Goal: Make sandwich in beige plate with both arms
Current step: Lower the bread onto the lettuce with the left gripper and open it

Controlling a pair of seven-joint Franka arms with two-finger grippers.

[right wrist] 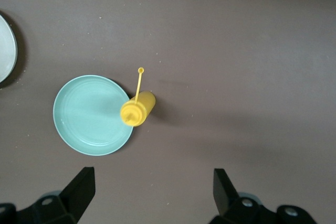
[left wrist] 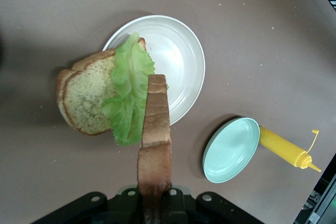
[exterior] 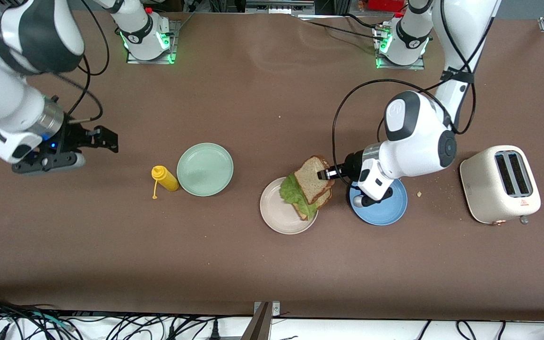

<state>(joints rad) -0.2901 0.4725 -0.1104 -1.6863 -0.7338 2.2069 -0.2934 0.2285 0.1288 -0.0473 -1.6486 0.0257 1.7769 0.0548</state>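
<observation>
The left tool point(exterior: 325, 174) is clamped on the top bread slice point(exterior: 313, 179), holding it tilted over the lettuce leaf point(exterior: 296, 194) and the bottom slice point(left wrist: 86, 98) on the beige plate point(exterior: 276, 215). The plate sits on the brown worktop point(exterior: 253, 94) between a mint-green plate point(exterior: 205, 169) and a blue plate point(exterior: 385, 212). The right tool point(exterior: 97, 139) moves with fingers apart near the right arm's end, a yellow squeeze bottle point(exterior: 164, 178) close by.
</observation>
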